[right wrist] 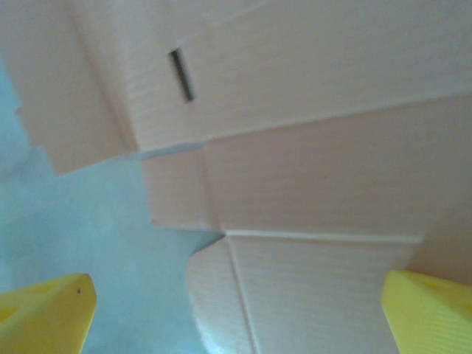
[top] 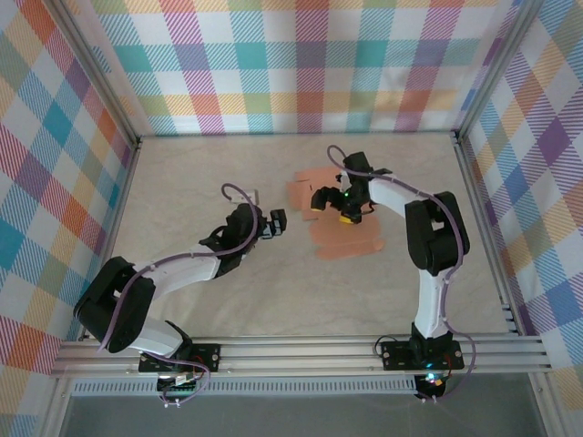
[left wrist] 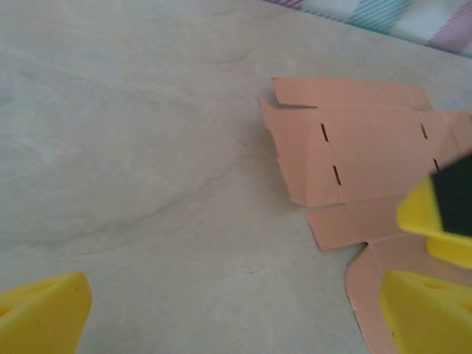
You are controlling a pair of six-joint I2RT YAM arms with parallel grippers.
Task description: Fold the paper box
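Note:
The paper box (top: 352,239) is a flat salmon-orange die-cut sheet lying in the middle of the table, with flaps and small slots. My right gripper (top: 332,208) hovers low over its middle, open. In the right wrist view the sheet (right wrist: 317,147) spans the space between the yellow fingertips (right wrist: 431,310), and the right gripper (right wrist: 236,313) holds nothing. My left gripper (top: 274,222) stands open just left of the sheet, over bare table. In the left wrist view, the left gripper (left wrist: 236,317) has the sheet (left wrist: 361,155) ahead and to the right, partly hidden by a yellow-and-black finger of the right gripper (left wrist: 441,214).
The beige tabletop (top: 200,182) is ringed by plaid walls (top: 301,64) on three sides, with aluminium posts at the corners. An aluminium rail (top: 301,350) carrying both arm bases runs along the near edge.

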